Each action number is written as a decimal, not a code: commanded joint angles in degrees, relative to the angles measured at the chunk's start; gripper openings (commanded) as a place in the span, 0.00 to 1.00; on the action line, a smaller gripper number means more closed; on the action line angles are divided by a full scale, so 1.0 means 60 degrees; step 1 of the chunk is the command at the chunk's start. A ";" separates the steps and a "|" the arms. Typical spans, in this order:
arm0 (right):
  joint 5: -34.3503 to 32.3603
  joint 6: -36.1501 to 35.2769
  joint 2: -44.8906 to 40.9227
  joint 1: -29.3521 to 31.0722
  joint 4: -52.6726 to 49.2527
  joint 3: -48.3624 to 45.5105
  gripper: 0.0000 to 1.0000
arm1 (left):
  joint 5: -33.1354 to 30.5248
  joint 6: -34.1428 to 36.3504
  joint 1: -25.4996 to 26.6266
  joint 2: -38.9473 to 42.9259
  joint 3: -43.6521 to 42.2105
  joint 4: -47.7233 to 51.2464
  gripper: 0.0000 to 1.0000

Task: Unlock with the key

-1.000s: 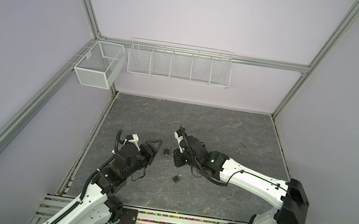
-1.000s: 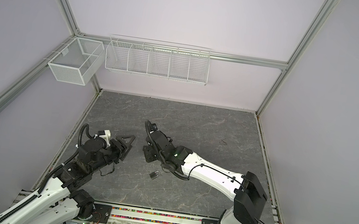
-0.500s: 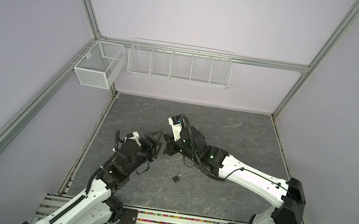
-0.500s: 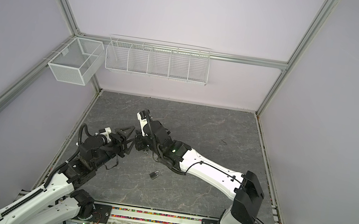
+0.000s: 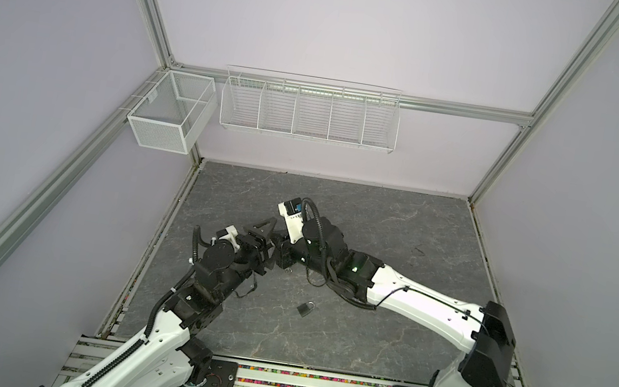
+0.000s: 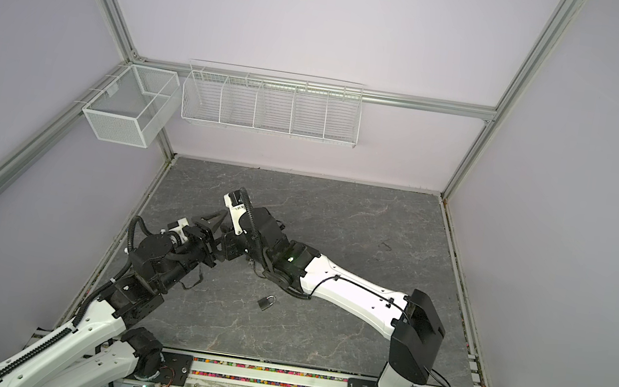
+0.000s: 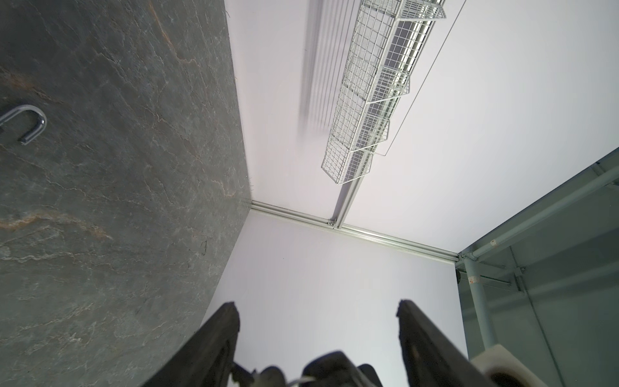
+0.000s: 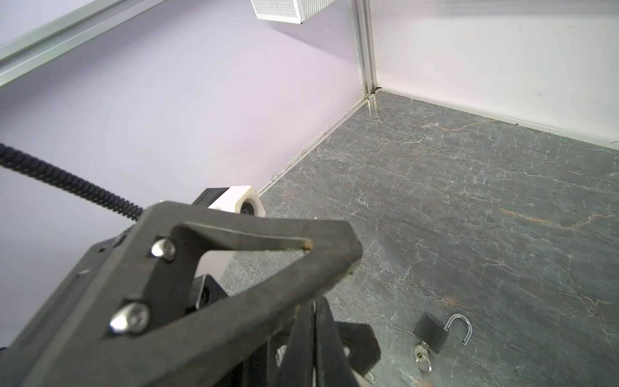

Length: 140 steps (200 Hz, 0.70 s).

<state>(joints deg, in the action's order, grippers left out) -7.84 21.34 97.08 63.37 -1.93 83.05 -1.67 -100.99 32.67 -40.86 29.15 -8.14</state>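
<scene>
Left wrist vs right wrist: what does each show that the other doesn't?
Left wrist only: the wire rack on the wall, and both fingers of the left gripper, apart with nothing between them.
Right wrist only: the padlock body with the key in it, the mesh basket, and the right gripper, shut.
Both: the grey floor, the padlock's open shackle (in left wrist at the frame edge), and the left gripper, of which right wrist shows one finger close up.
</scene>
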 commanded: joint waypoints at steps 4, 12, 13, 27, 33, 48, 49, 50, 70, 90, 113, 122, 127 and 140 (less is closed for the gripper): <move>0.0055 -0.0186 -0.0207 0.0059 0.0471 0.0039 0.07 | -0.0116 -0.0310 0.0078 0.0007 0.0078 -0.0225 0.75; 0.0101 -0.0181 -0.0236 0.0048 0.0538 0.0077 0.07 | -0.0092 -0.0325 0.0092 -0.0012 0.0070 -0.0200 0.75; 0.0110 -0.0177 -0.0239 0.0053 0.0540 0.0083 0.07 | -0.0097 -0.0331 0.0093 -0.0021 0.0067 -0.0198 0.75; 0.0163 -0.0187 -0.0292 0.0053 0.0570 0.0154 0.07 | -0.0121 -0.0369 0.0120 -0.0039 0.0046 -0.0130 0.75; 0.0163 -0.0177 -0.0333 0.0063 0.0611 0.0157 0.07 | -0.0142 -0.0369 0.0122 -0.0027 0.0023 -0.0126 0.75; 0.0254 -0.0158 -0.0457 0.0052 0.0724 0.0085 0.07 | -0.0196 -0.0423 0.0123 -0.0024 -0.0009 -0.0090 0.75; 0.0252 -0.0158 -0.0467 0.0055 0.0728 0.0087 0.07 | -0.0193 -0.0424 0.0122 -0.0020 -0.0024 -0.0084 0.75; 0.0252 -0.0159 -0.0472 0.0049 0.0730 0.0074 0.07 | -0.0199 -0.0431 0.0122 -0.0018 -0.0024 -0.0081 0.75; 0.0272 -0.0065 -0.0647 0.0054 0.0771 -0.0073 0.07 | -0.0264 -0.0538 0.0130 -0.0001 -0.0062 -0.0116 0.75; 0.0296 -0.0043 -0.0886 0.0064 0.0719 -0.0200 0.07 | -0.0261 -0.0632 0.0122 0.0014 -0.0096 -0.0339 0.77; 0.0383 0.0072 -0.1062 0.0079 0.0917 -0.0457 0.07 | -0.0218 -0.0640 0.0135 0.0024 -0.0009 -0.0324 0.77; 0.0390 0.0158 -0.1004 0.0086 0.0867 -0.0489 0.07 | -0.0257 -0.0643 0.0135 0.0029 -0.0028 -0.0344 0.74; 0.0410 0.0195 -0.0979 0.0076 0.0843 -0.0503 0.07 | -0.0296 -0.0655 0.0137 0.0050 -0.0037 -0.0357 0.72; 0.0524 0.0334 -0.0882 0.0086 0.0862 -0.0593 0.07 | -0.0343 -0.0647 0.0141 0.0097 -0.0041 -0.0372 0.72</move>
<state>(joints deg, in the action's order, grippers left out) -6.13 21.87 92.42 63.48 0.62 81.14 -2.98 -103.53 33.17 -40.91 29.08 -10.20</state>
